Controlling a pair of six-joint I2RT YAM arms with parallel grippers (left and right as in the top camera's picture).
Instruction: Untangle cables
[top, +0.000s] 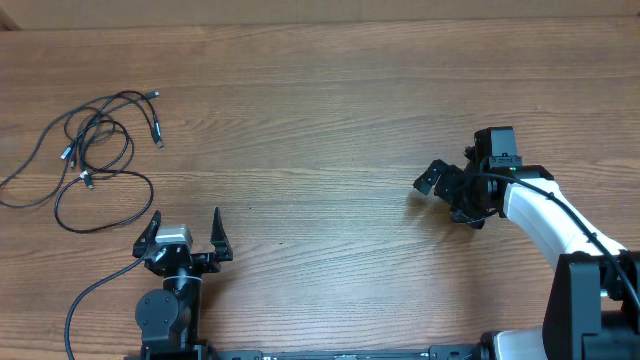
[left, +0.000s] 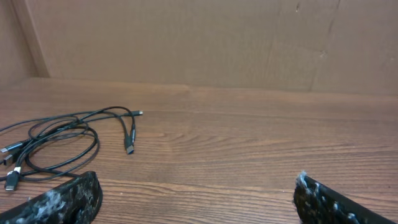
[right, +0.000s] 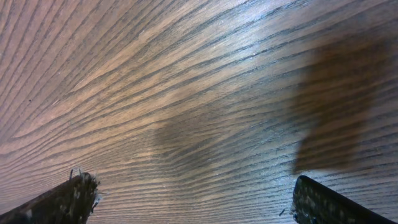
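Far left, cables (top: 85, 140) tangled, one loop cut off; left hand (top: 186, 228), right hand (top: 447, 196) spread, empty

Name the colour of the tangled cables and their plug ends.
Cables black, plug ends silvery; the left wrist view shows it best.

Thin black cables (top: 88, 150) with small plug ends lie in loose, overlapping loops on the surface (top: 330, 120); ahead and left of the left tool (top: 186, 216), apart.

you had a wood-grain table (top: 330, 90) under everything. a plain brown cardboard wall (left: 217, 37) stood upright along its far edge, creased towards the right.
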